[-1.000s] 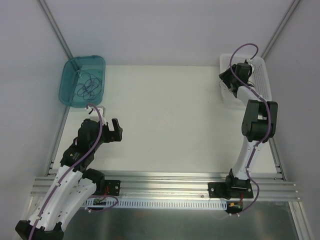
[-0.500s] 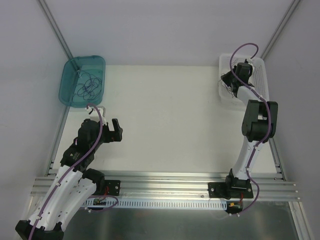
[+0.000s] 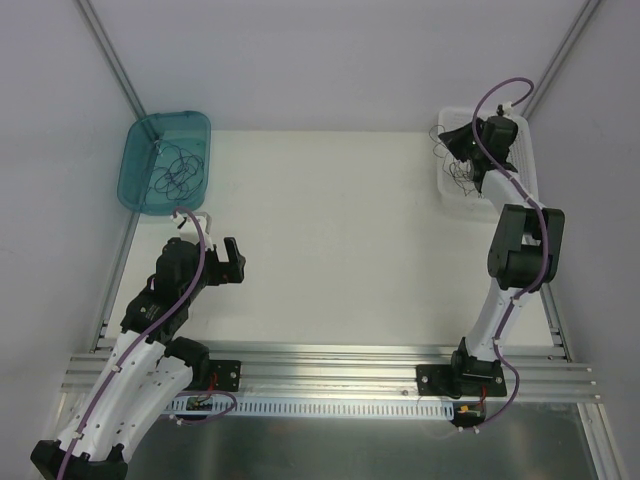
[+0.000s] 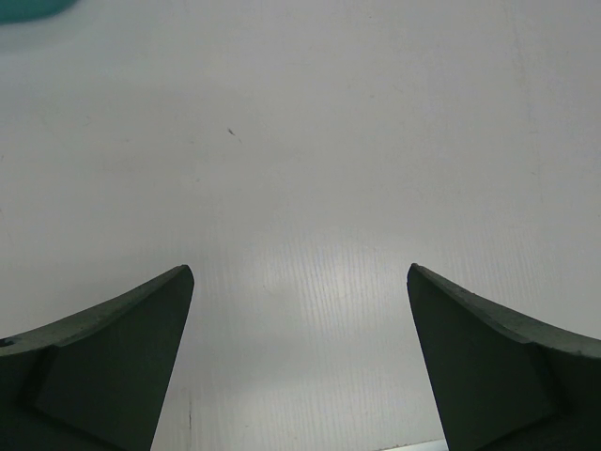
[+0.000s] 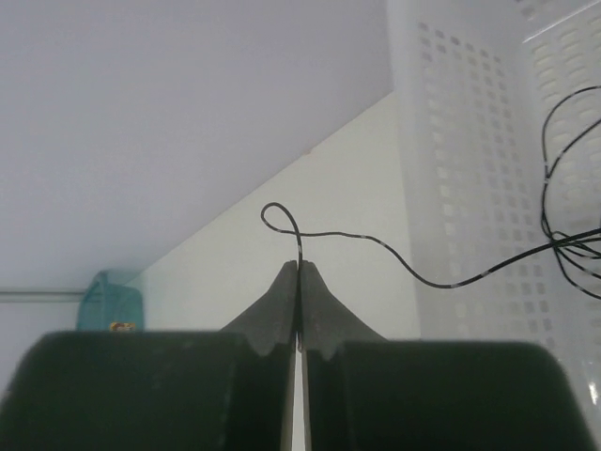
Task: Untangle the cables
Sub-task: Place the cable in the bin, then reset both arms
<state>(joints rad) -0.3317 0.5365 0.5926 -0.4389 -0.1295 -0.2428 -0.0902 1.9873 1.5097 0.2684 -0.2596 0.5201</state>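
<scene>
Your right gripper (image 5: 299, 272) is pinching a thin black wiry cable (image 5: 376, 241); be drawing it slowly off the white perforated basket (image 5: 470, 141) alongside.

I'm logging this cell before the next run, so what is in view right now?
table: one, white, under everything.
bin: one, teal, far left corner of the table.
bin cables: several thin strands (too fine to count), dark, loose in the bin.
basket: one, white and perforated, far right corner.
basket cables: a tangle (too fine to count), dark, at the basket's left side; one strand runs from the right jaws towards the basket.
rail: one, aluminium, along the near edge.
left arm: one, black and white, over the bare table near the bin; jaws open and empty.
right arm: one, black and white, reaching to the basket; jaws shut on a strand.
</scene>
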